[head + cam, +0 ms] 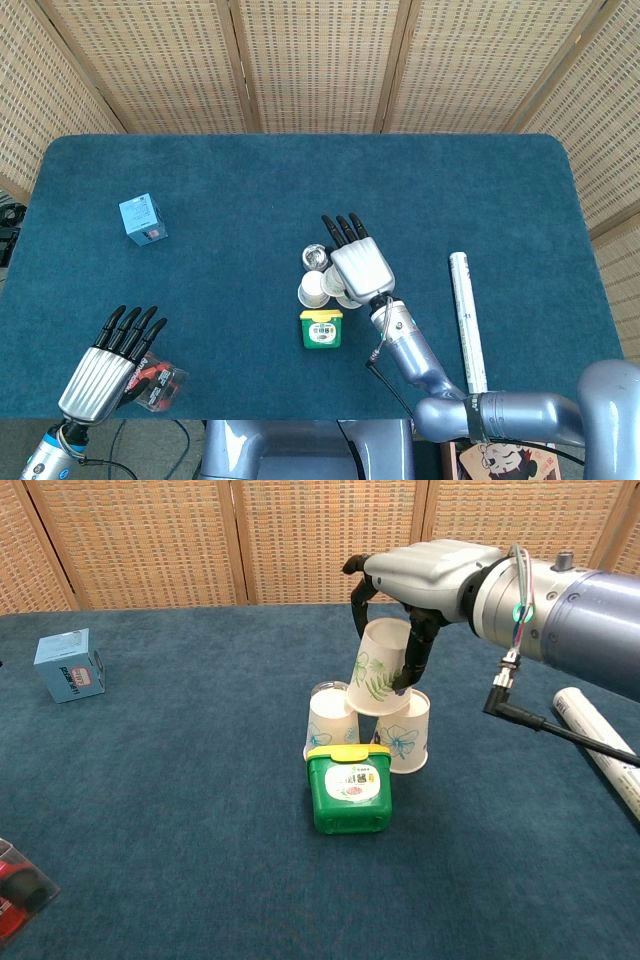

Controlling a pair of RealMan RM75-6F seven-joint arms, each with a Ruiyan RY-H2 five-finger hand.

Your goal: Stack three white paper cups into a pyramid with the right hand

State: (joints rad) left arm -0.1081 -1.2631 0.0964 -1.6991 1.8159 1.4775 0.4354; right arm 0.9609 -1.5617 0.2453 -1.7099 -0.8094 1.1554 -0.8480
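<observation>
Two upturned white paper cups stand side by side mid-table: the left cup [331, 721] [313, 289] and the right cup [405, 732]. My right hand [420, 575] [361, 267] grips a third leaf-printed cup [380, 667], upside down and tilted, with its rim at the tops of the two standing cups. In the head view the hand covers part of that cup and most of the right cup. My left hand [108, 360] lies open at the table's near left corner, holding nothing.
A green tub with a yellow lid [348, 786] [321, 328] stands just in front of the cups. A clear glass [315, 257] sits behind the left cup. A white tube [600, 737] lies at right, a blue box [68, 664] at far left, a red-black item [157, 382] by my left hand.
</observation>
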